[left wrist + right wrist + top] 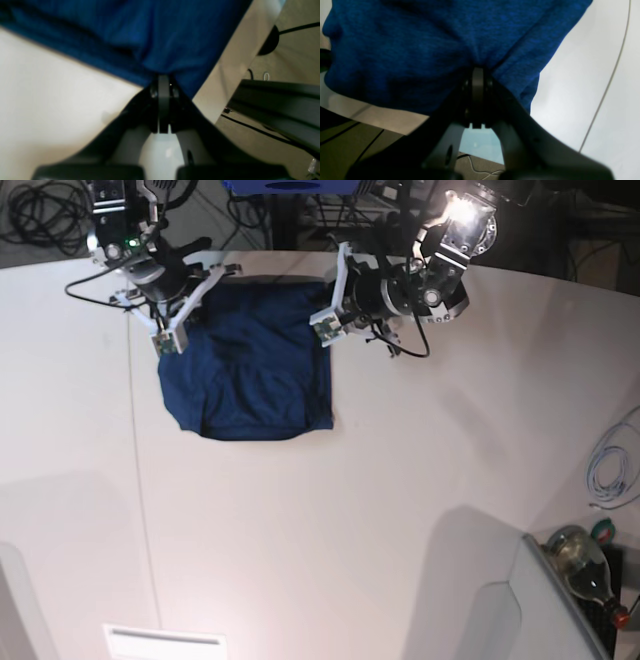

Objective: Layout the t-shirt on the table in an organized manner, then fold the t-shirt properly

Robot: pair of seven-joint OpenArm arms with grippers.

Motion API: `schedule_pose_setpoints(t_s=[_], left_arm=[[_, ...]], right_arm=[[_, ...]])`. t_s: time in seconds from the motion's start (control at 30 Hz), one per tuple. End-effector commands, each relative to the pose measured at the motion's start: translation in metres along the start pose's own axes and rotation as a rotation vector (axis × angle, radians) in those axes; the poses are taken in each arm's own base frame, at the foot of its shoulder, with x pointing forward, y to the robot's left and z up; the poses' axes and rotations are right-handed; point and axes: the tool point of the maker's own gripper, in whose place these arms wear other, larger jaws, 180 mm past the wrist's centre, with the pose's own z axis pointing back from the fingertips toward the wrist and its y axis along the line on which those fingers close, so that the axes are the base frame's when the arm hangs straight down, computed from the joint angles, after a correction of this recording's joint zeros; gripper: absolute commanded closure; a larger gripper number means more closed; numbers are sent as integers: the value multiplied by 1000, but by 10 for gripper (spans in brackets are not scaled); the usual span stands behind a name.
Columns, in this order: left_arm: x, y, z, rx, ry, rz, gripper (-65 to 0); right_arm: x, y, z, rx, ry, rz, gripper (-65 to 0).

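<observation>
Closest to us in the base view there's a big bare stretch of white desk [330, 520] with a thin dark seam line [140, 510] running up its left part. Off the right edge we see a glass bottle [580, 565] and a loose pale cable [605, 470].

Further back lies the t-shirt [248, 370], dark navy, folded into a roughly square pile near the desk's far edge, just right of that seam.

Both arms sit at the shirt's far corners. Our right pincer [477, 71] is clenched on a bunch of the fabric, which puckers right at its tips, with the desk edge and floor below it. Our left pincer [163, 77] is likewise clamped on the t-shirt's cloth, gathered into creases at its tips, close to the desk rim.
</observation>
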Motion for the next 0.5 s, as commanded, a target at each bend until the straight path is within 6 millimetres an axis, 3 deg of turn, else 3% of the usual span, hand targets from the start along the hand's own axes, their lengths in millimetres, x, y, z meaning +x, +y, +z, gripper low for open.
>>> schedule_pose_setpoints(t_s=[0.0, 0.17, 0.3, 0.37, 0.47], left_arm=[[8, 3, 6, 8, -34, -12, 0], [21, 8, 19, 40, -68, -47, 0], [25, 37, 46, 152, -115, 5, 0], [16, 50, 61, 209, -121, 42, 0], [-9, 61, 82, 277, -84, 82, 0]], right_arm=[[8, 1, 4, -1, -24, 6, -8], [32, 4, 22, -5, -101, 27, -8], [55, 4, 49, -24, -188, 48, -8], [56, 1, 59, -37, -199, 49, -8], [42, -26, 70, -113, -176, 12, -8]])
